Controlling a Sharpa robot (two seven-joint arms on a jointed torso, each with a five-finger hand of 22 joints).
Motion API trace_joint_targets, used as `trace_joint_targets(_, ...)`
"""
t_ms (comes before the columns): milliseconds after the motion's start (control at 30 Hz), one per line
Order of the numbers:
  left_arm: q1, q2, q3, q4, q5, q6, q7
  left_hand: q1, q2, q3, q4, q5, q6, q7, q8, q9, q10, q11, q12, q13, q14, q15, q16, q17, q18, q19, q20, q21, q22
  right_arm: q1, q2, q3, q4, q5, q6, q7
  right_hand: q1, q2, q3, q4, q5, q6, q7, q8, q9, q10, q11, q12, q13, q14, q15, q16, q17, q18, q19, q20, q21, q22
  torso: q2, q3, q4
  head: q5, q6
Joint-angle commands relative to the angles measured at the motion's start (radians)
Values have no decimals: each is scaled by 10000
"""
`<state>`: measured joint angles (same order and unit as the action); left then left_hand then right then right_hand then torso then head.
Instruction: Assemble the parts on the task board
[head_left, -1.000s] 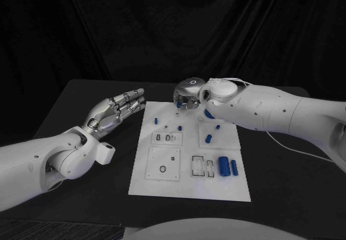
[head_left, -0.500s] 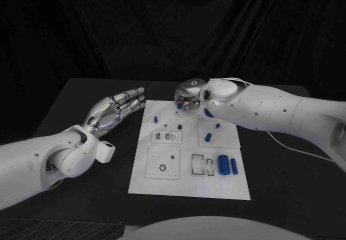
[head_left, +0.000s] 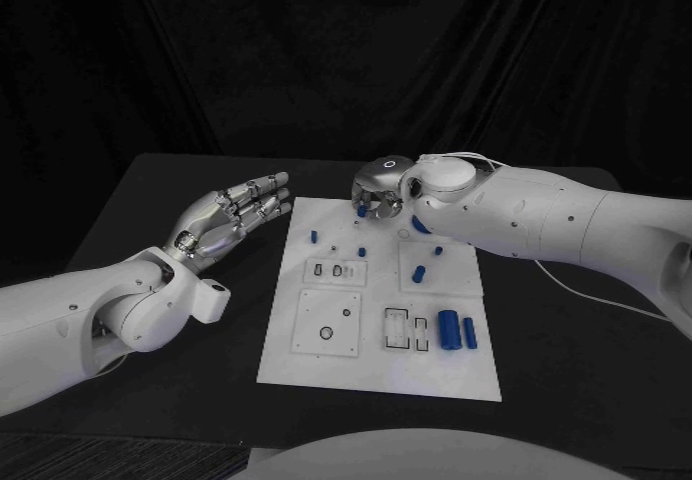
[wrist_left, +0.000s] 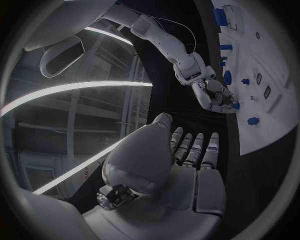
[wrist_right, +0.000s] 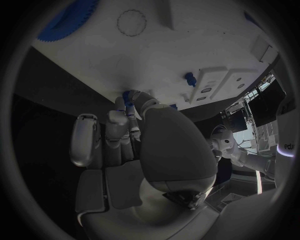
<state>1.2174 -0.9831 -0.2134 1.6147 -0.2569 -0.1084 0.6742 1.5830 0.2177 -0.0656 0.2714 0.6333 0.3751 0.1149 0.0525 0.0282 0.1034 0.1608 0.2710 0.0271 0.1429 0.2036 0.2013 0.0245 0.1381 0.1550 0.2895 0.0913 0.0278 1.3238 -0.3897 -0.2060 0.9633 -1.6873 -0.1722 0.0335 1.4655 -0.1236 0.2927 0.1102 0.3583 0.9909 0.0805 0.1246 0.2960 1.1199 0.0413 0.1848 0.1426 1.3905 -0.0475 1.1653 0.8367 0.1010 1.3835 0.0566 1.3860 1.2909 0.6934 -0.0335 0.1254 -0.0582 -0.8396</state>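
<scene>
1. The right hand (head_left: 379, 190) hangs over the far edge of the task board (head_left: 378, 370), fingers curled down around a small blue part (head_left: 359, 210) that it pinches at the fingertips. Compared with a second ago it has crept a touch to the robot's right and sits slightly lower; the shift is small.
2. From the left wrist view the same right hand (wrist_left: 215, 95) shows its fingers bunched together at the board's edge, with the blue part (wrist_left: 235, 105) at their tips.
3. The right wrist view looks along the back of that hand (wrist_right: 164, 145); a bit of blue (wrist_right: 127, 96) peeks out between the fingertips, close above the white board (wrist_right: 187, 35).
4. The left hand (head_left: 231, 215) is held flat and open off the board's left side, above the counter (head_left: 159, 200), fingers stretched out side by side and holding nothing. It looks the same as it did a second ago.
5. In its own wrist view the left hand (wrist_left: 181, 155) shows the same: palm broad, fingers straight and together, nothing in them.
6. On the board the loose pieces lie as before: two larger blue cylinders (head_left: 456, 330) side by side near the right edge, a smaller blue piece (head_left: 418, 274) further up, and a few little blue pegs (head_left: 313, 239) toward the far left corner.
7. I see no change in the board's place on the counter between the two moments.
</scene>
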Motion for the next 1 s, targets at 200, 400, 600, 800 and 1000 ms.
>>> trace_joint_targets(200, -3, 33, 9, 0, -3, 148, 71, 146, -6, 283, -86, 124, 23, 104, 185, 184, -52, -7, 102, 133, -111, -5, 53, 137, -571, 104, 38, 152, 99, -53, -71, -11, 5, -55, 341, -516, -248, -187, 364, -63, -240, -2676, -768, -635, -354, -1758, 280, -1123, -372, -348, 147, -480, -547, -197, -346, 188, -491, -186, 1, 1, -2, 1, 1)
trace_joint_targets(400, -6, 11, 9, 3, -3, 177, 63, 154, -9, 316, -96, 128, 36, 125, 186, 185, -62, -19, 89, 131, -114, -2, 54, 137, -578, 105, 38, 151, 98, -52, -266, -11, 58, -55, -402, -476, -209, -56, -452, -233, -530, -7138, -1600, -893, -2029, -4778, 424, -1248, -802, -974, 306, -1044, -1366, -23, -919, 364, -1184, -762, -5, 0, 2, -3, 49)
trace_joint_targets(600, -10, -78, 8, 25, -3, 181, 74, 160, -13, 347, -106, 128, 48, 145, 188, 186, -73, -31, 71, 129, -120, 1, 50, 136, -585, 104, 37, 150, 97, 106, -918, -11, 665, -54, -1664, -141, -52, 82, -874, -72, -639, -7198, -1591, -866, -2180, -5403, 389, -1117, -803, -1446, 313, -1485, -2054, 106, -1352, 385, -1729, -1192, -12, 3, 6, 25, 110)
trace_joint_targets(800, -15, -169, 8, 47, -3, 169, 79, 160, -13, 347, -106, 128, 48, 145, 188, 186, -73, -31, 71, 129, -120, 1, 50, 136, -585, 104, 37, 150, 97, 568, -2178, -12, 2128, -53, -2045, -184, -330, 331, -1201, 250, -810, -4354, -744, -269, -1700, -3506, 396, 141, -477, -1328, 310, -1417, -2092, 101, -1210, 368, -1845, -1096, -22, 3, -9, 23, 117)
trace_joint_targets(1000, -20, -213, 7, 37, -3, 168, 73, 164, -16, 369, -112, 128, 51, 147, 188, 186, -78, -33, 69, 129, -118, 3, 57, 137, -590, 105, 37, 150, 96, 925, -3601, -14, 3674, -52, -1252, -737, -796, 331, -1441, 516, -1069, -2294, -363, 320, -1291, -2515, 339, 912, -162, -831, 242, -875, -1420, -11, -744, 313, -1462, -628, -49, -15, -79, -9, 114)
